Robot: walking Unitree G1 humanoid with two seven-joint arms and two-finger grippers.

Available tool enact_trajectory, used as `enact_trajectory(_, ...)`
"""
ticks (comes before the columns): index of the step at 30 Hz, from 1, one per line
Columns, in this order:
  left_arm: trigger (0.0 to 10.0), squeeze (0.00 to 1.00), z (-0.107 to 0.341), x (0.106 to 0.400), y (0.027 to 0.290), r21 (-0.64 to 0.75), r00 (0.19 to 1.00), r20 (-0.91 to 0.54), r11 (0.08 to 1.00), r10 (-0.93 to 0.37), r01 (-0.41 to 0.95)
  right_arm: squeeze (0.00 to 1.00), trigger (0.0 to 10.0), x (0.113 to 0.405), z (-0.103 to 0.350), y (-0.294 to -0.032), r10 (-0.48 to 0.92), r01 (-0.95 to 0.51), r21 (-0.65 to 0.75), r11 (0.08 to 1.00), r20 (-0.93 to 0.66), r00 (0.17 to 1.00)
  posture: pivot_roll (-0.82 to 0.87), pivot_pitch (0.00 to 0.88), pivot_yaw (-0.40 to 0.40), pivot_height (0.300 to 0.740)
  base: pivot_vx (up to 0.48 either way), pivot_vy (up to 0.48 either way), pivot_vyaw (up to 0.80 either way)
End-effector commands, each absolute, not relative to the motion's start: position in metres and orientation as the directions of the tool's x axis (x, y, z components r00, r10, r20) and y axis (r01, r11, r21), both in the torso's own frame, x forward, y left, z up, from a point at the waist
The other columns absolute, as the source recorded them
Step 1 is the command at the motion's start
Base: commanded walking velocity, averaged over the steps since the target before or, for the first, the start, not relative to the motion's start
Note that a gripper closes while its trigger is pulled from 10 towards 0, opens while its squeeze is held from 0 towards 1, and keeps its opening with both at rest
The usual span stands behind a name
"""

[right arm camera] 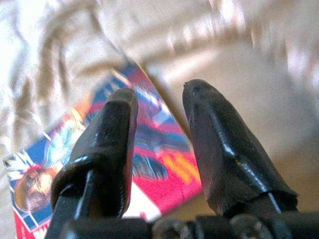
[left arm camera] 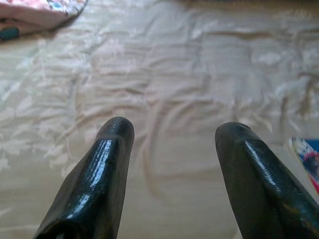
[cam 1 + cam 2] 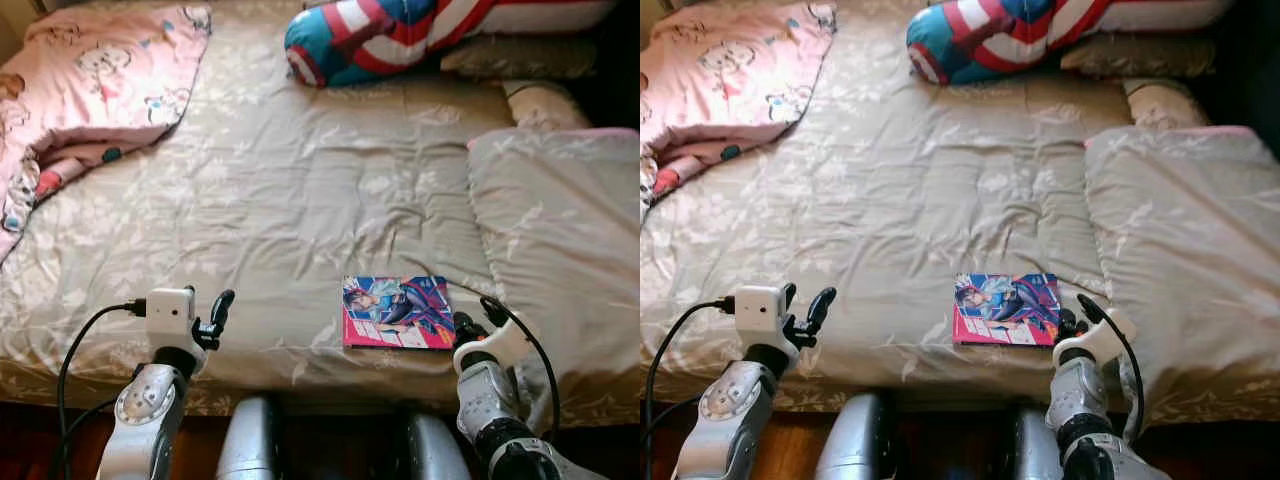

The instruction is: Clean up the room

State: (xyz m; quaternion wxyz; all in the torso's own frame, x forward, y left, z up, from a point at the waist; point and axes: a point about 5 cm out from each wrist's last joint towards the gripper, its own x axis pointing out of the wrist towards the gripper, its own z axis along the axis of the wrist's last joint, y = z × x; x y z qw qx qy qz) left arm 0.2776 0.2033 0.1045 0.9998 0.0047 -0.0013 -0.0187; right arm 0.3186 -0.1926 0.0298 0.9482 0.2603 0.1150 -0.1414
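Right arm raised at the bed's [image 3: 300,180] near edge, right tool [image 1: 159,124] with fingers narrowly apart, holding nothing, poised over the near right corner of the comic book [image 3: 397,312]. Left arm bent up at the near left, left tool [image 2: 172,169] wide apart and empty above bare beige cover. Book lies flat near the bed's front edge; farther back, pink blanket [image 3: 90,80] far left, striped pillow [image 3: 380,35] at the head.

A bed [image 3: 300,190] in a wrinkled beige floral cover is carrying a colourful comic book [image 3: 397,312] near its front edge, a pink blanket [image 3: 90,80] at its far left, and a striped pillow [image 3: 400,35] at the far side.
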Motion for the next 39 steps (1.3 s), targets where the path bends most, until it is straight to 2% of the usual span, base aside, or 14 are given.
enact_trajectory(1, 10.0, 0.0, 0.099, 0.278, 0.207, -0.003, 1.0, -0.007, 1.0, -0.008, 0.008, 0.0, 10.0, 0.319, 0.038, -0.197, -0.185, 0.248, 0.354, 0.902, -0.201, 0.962, 0.1, 0.095, -0.018, 0.613, 0.0, 0.0, 0.0)
enact_trajectory(4, 10.0, 0.0, 0.097, 0.281, 0.209, 0.001, 1.0, 0.0, 1.0, -0.002, 0.002, 0.0, 10.0, 0.322, 0.053, -0.196, -0.127, 0.145, 0.261, 0.954, -0.085, 0.988, 0.08, 0.086, -0.022, 0.613, 0.0, 0.0, 0.0)
enact_trajectory(9, 10.0, 0.0, 0.098, 0.285, 0.21, -0.008, 1.0, 0.015, 1.0, 0.01, -0.01, 0.0, 10.0, 0.313, 0.06, -0.204, -0.114, 0.109, 0.182, 0.977, 0.012, 0.993, 0.05, 0.068, -0.029, 0.613, 0.0, 0.0, 0.0)
enact_trajectory(17, 10.0, 0.0, 0.094, 0.29, 0.209, -0.013, 1.0, 0.02, 1.0, 0.008, -0.008, 0.0, 10.0, 0.306, 0.053, -0.2, -0.139, 0.139, 0.194, 0.971, -0.014, 0.99, 0.04, 0.061, -0.03, 0.658, 0.0, 0.0, 0.0)
enact_trajectory(25, 10.0, 0.0, 0.085, 0.286, 0.231, 0.017, 0.998, -0.02, 0.998, 0.055, -0.054, 0.0, 10.0, 0.297, 0.042, -0.197, -0.13, 0.139, 0.197, 0.971, -0.057, 0.99, 0.04, 0.049, -0.028, 0.708, 0.0, 0.0, 0.0)
enact_trajectory(30, 10.0, 0.0, 0.06, 0.276, 0.24, 0.008, 0.991, -0.114, 0.997, 0.076, -0.075, 0.0, 10.0, 0.286, 0.024, -0.202, -0.136, 0.161, 0.173, 0.972, -0.148, 0.98, 0.04, 0.039, -0.021, 0.733, 0.0, 0.0, 0.0)
enact_trajectory(33, 10.0, 0.0, 0.037, 0.267, 0.244, -0.02, 0.974, -0.209, 0.995, 0.088, -0.094, 0.0, 10.0, 0.273, 0.003, -0.205, -0.139, 0.184, 0.157, 0.97, -0.26, 0.956, 0.04, 0.03, -0.02, 0.74, 0.0, 0.0, 0.0)
enact_trajectory(34, 10.0, 0.0, 0.022, 0.26, 0.245, -0.009, 0.959, -0.271, 0.996, 0.086, -0.092, 0.0, 10.0, 0.263, -0.011, -0.208, -0.149, 0.21, 0.143, 0.967, -0.347, 0.926, 0.04, 0.021, -0.016, 0.74, 0.0, 0.0, 0.0)
enact_trajectory(38, 10.0, 0.0, 0.001, 0.246, 0.246, -0.001, 0.925, -0.369, 0.995, 0.089, -0.096, 0.0, 10.0, 0.245, -0.03, -0.213, -0.165, 0.247, 0.127, 0.961, -0.455, 0.875, 0.03, 0.009, -0.011, 0.74, 0.0, 0.0, 0.0)
enact_trajectory(39, 10.0, 0.0, -0.01, 0.239, 0.247, -0.002, 0.904, -0.418, 0.995, 0.091, -0.101, 0.0, 10.0, 0.234, -0.04, -0.214, -0.164, 0.268, 0.134, 0.954, -0.515, 0.841, 0.03, 0.007, -0.01, 0.74, 0.0, 0.0, 0.0)
